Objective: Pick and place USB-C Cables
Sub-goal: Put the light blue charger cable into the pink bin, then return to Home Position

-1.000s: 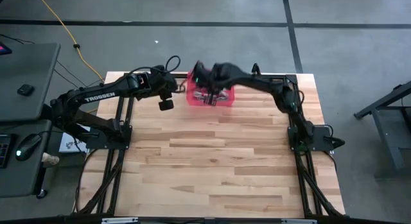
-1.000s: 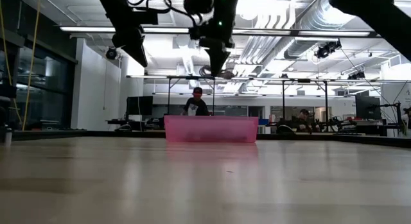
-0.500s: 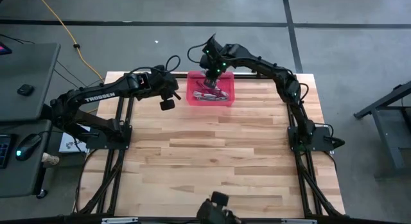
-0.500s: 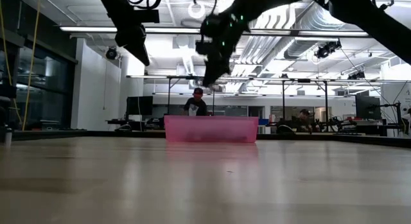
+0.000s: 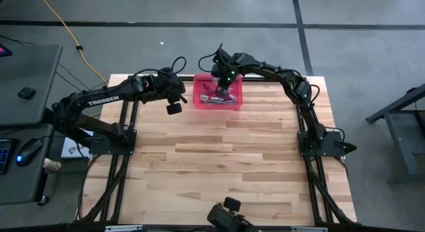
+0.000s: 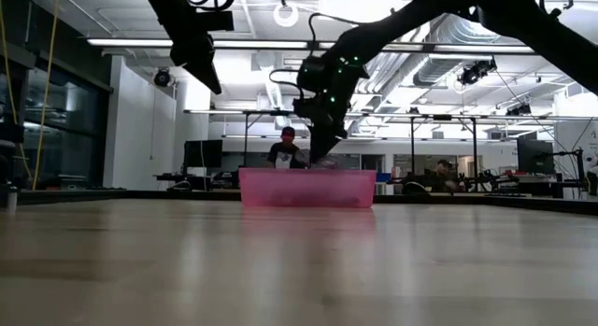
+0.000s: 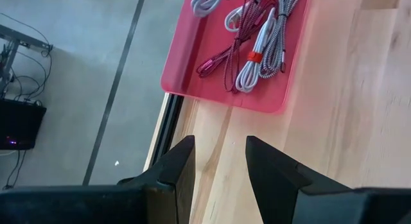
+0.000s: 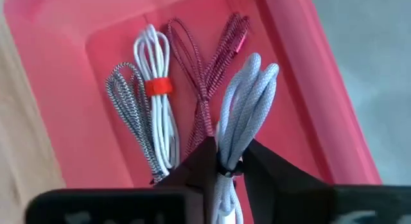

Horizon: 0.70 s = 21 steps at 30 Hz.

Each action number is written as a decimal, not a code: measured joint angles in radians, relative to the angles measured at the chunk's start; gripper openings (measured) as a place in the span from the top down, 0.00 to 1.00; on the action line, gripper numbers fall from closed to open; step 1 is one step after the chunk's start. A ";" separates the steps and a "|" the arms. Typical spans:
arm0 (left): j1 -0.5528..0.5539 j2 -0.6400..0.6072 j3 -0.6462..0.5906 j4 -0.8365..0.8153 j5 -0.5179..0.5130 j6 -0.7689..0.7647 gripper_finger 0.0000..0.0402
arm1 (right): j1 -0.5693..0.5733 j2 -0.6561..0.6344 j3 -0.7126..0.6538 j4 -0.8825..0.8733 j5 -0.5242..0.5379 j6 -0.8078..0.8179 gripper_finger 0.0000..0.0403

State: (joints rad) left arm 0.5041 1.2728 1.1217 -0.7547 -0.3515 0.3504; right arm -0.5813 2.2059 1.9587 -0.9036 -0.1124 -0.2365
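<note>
Pink tray [image 5: 198,102]: sitting at the upper centre of the wooden counter [image 5: 219,165] in the high view, holding the coiled cables. Right claw [image 8: 226,161]: hanging over the tray, fingers clamping a pale grey-white cable bundle [image 8: 244,102]. Beneath it are lying a dark red cable [image 8: 205,89] and a white cable with a red band [image 8: 154,115]. Left claw [image 7: 215,163]: hovering just left of the tray in the high view, fingers standing apart, gripping nothing.

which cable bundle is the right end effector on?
The plain silver-grey bundle, pinched between the right end effector fingers over the pink bin. The dark red and red-banded bundles lie loose.
</note>
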 joint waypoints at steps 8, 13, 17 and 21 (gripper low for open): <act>0.000 0.000 0.000 0.000 0.001 0.000 0.71 | 0.021 -0.001 0.000 0.008 0.032 0.009 0.71; 0.000 0.000 0.000 0.000 0.001 0.000 0.71 | 0.037 -0.001 0.002 0.007 0.064 0.001 0.60; 0.000 0.000 0.000 0.001 0.045 -0.019 0.71 | 0.040 -0.001 0.050 -0.014 0.102 0.039 0.57; -0.005 0.000 0.000 0.015 0.159 -0.105 0.71 | 0.048 -0.004 0.158 -0.096 0.042 0.057 0.56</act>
State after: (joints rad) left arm 0.4987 1.2728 1.1217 -0.7394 -0.1921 0.2451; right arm -0.5338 2.2021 2.1163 -0.9995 -0.0700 -0.1793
